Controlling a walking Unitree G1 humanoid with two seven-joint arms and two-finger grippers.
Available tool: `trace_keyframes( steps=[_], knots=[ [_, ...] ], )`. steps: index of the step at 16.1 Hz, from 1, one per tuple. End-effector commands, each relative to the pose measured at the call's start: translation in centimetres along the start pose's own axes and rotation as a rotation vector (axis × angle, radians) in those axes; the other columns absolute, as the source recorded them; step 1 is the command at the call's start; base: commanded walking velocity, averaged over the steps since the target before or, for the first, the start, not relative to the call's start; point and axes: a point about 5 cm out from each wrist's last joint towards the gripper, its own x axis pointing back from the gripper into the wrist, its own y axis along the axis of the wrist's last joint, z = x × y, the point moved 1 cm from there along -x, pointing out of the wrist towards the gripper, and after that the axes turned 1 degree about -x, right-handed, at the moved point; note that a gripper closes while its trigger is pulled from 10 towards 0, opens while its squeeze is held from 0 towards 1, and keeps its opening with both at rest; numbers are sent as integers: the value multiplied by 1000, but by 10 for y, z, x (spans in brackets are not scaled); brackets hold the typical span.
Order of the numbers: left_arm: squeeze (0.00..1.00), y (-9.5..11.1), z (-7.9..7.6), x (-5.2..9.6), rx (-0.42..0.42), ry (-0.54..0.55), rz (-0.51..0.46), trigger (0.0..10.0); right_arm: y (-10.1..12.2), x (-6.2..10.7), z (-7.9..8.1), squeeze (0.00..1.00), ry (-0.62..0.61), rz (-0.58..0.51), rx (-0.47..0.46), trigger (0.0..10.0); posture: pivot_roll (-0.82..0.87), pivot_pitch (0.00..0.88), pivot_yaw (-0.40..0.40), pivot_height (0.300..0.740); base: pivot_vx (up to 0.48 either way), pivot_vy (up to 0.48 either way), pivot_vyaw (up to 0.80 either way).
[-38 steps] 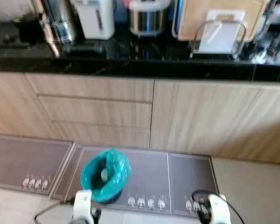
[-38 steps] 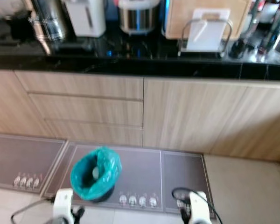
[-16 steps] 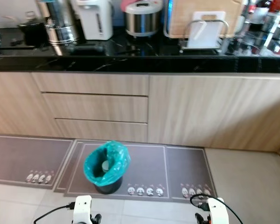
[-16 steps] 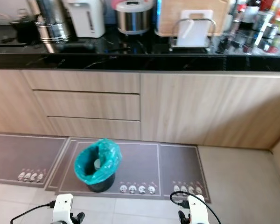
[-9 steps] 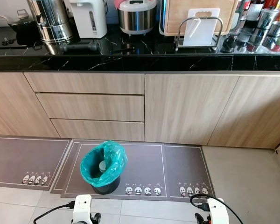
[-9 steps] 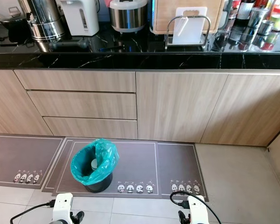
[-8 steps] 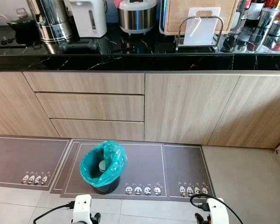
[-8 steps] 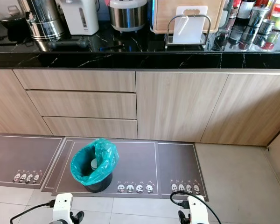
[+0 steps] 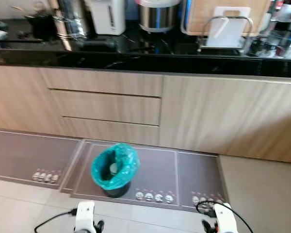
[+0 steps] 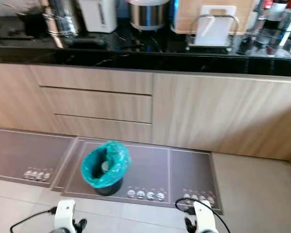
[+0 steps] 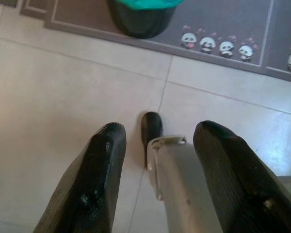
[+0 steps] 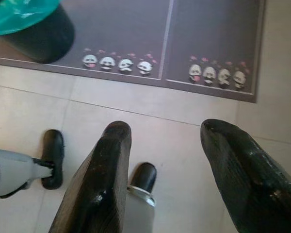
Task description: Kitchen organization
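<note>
- Kitchen cabinets in pale wood run under a black table (image 9: 136,60) in your left eye view, which is a little blurred; on top stand a steel urn (image 9: 70,19), a white kettle (image 9: 106,14), a rice cooker (image 9: 157,13) and a rack with a white cutting board (image 9: 227,29)
- Down on the grey floor mat (image 9: 155,174) sits a black bin lined with a teal bag (image 9: 114,167), open at the top, something pale inside it; I take this bin as the likeliest task thing, since nothing is held
- From the right eye view you get the same layout: the bin lies forward of both arms and towards the left, so your left arm (image 10: 65,216) is the nearer one, with the right arm (image 10: 199,218) further off
- Looking along the left wrist view, the left gripper (image 11: 160,179) hangs over bare floor tiles with its fingers (image 11: 99,179) spread apart and empty; the bin's base shows just beyond them, well clear
- In the right wrist view, the right gripper (image 12: 179,179) also hangs with fingers (image 12: 104,179) parted and empty, the bin off to one side, further away
- My judgement: you need to step closer before any reach
</note>
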Motion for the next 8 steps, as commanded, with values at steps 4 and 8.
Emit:
trace_keyframes(
  steps=[4,8],
  knots=[
    [0,2,1,0,0,4,1,10000,-3,1,-1,0,1,14,-9,10000,62,0,22,740,0,0,0],
    [0,3,1,0,9,20,-15,10000,-3,1,-2,0,1,16,-14,10000,65,0,20,740,0,0,0]
  ],
)
